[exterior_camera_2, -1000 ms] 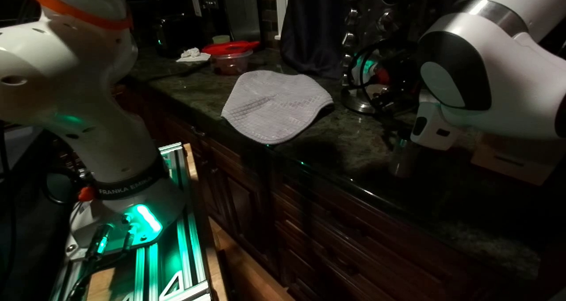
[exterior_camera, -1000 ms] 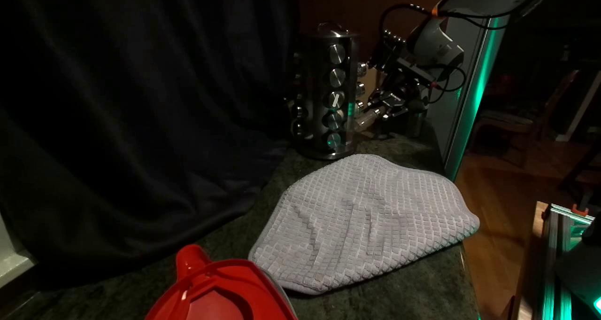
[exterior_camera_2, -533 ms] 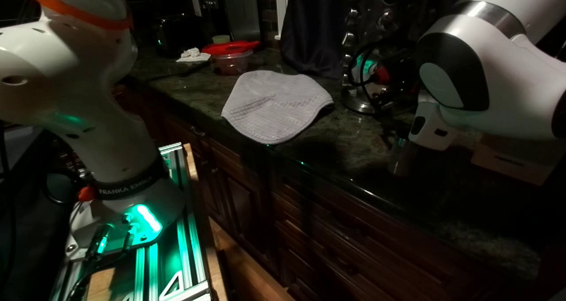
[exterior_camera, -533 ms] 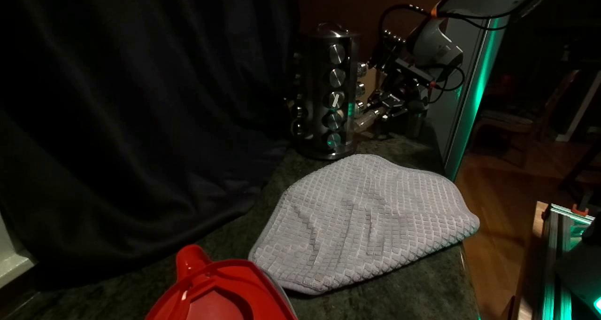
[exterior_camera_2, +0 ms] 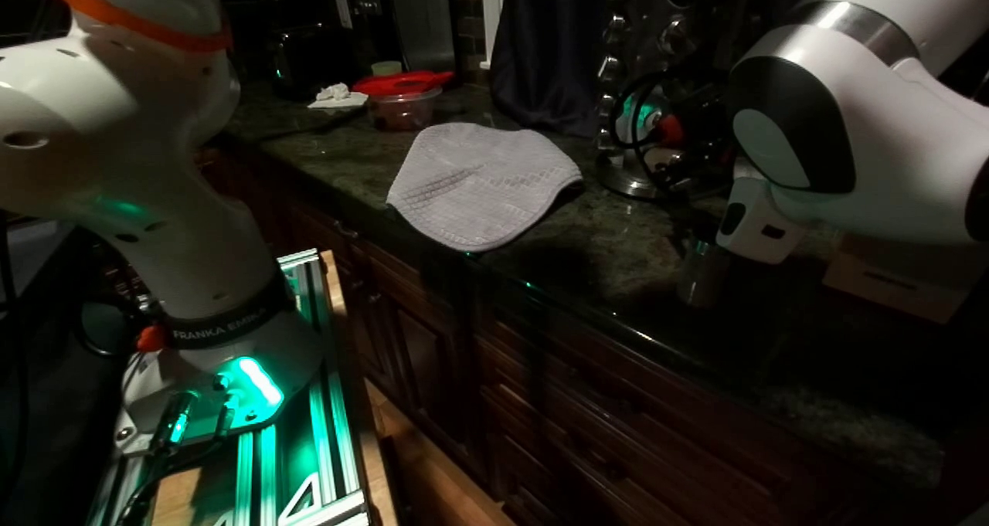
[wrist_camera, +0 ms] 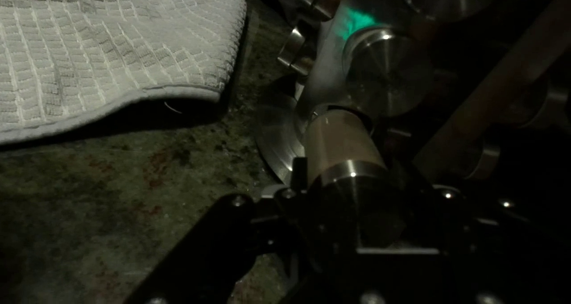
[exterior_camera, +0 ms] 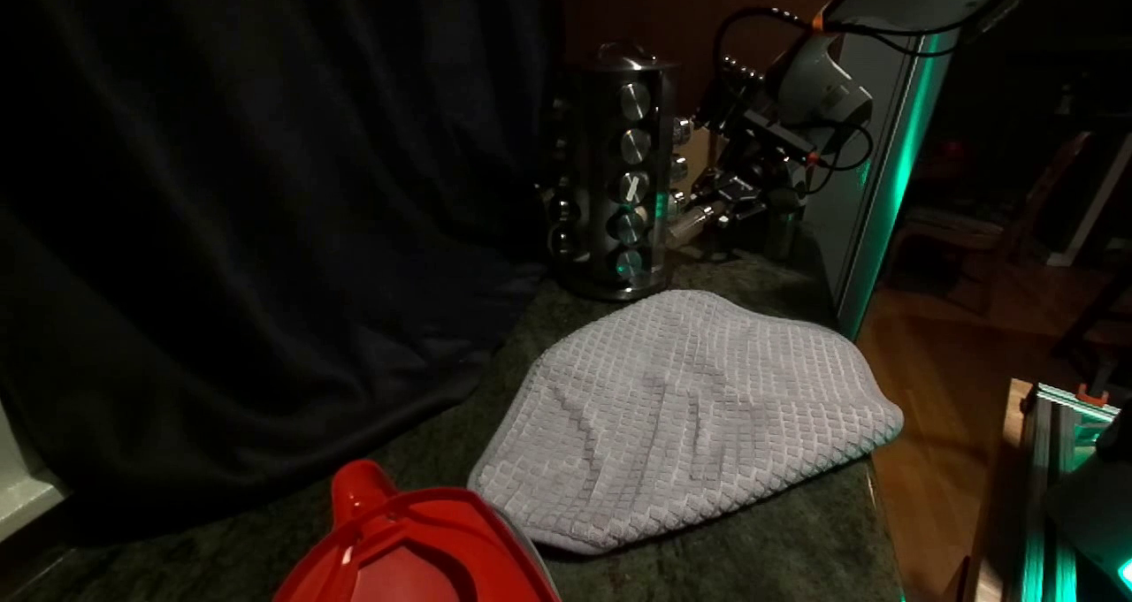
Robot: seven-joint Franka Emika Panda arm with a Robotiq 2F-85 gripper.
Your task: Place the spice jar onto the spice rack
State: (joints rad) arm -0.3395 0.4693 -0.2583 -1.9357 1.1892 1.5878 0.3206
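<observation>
The claw (wrist_camera: 350,179) grasps the jar (wrist_camera: 343,139) by its capped end, one finger (wrist_camera: 299,174) against its side in the wrist view; the opposite finger is lost in shadow. The jar is held clear of the counter (exterior_camera: 787,540), its far end at a dark opening in the side of the rack (exterior_camera: 600,164); whether that end is inside, I cannot tell.

Just beside the opening a silver cap (wrist_camera: 388,72) juts out, with more in columns around the rack. The rack's round base (wrist_camera: 276,136) lies below.

In an exterior view the dark wrist (exterior_camera_2: 688,140) stands before the lower rack and hides part of it, with the white arm (exterior_camera_2: 865,117) nearer. Under the arm an upright cylinder (exterior_camera_2: 701,279) stands near the counter's edge, and a box (exterior_camera_2: 888,290) farther along. The cloth (exterior_camera: 681,416) lies rumpled just beside the rack's foot, and a curtain (exterior_camera: 265,231) hangs on the side away from the claw. Near the cloth, a red lid (exterior_camera: 416,549) tops a clear tub (exterior_camera_2: 404,113).

The jar's long axis runs aslant: cap end higher, in the claw; bottom end lower, pointing at the rack.
</observation>
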